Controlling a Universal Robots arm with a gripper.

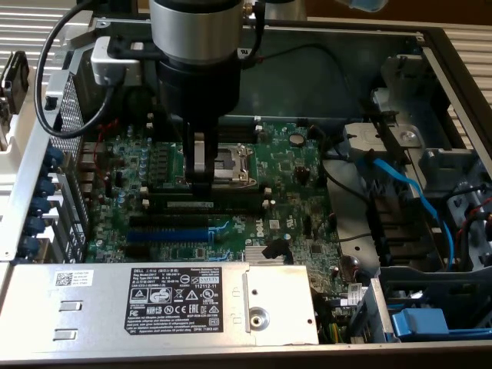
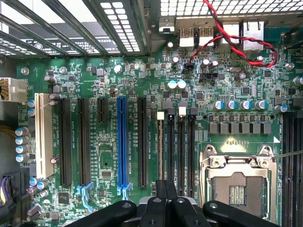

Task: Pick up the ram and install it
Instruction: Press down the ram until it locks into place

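Observation:
The ram (image 1: pixel 192 205) is a dark-green stick with a pale label. It stands on edge in the black memory slot nearest the expansion slots, and in the wrist view it shows edge-on as a thin strip (image 2: pixel 159 146). My gripper (image 1: pixel 201 178) hangs straight down over the memory slots (image 2: pixel 181 146), just beyond the ram toward the CPU socket. Its fingers are shut with nothing between them. In the wrist view the gripper (image 2: pixel 165 185) has its tips over one end of the slots. I cannot tell whether they touch the ram.
The blue expansion slot (image 1: pixel 165 231) lies beside the ram, and the open CPU socket (image 1: pixel 231 161) lies on the far side of the gripper. A grey power supply (image 1: pixel 154 296) fills the near edge. A blue cable (image 1: pixel 407 184) and drive bays are at the exterior view's right.

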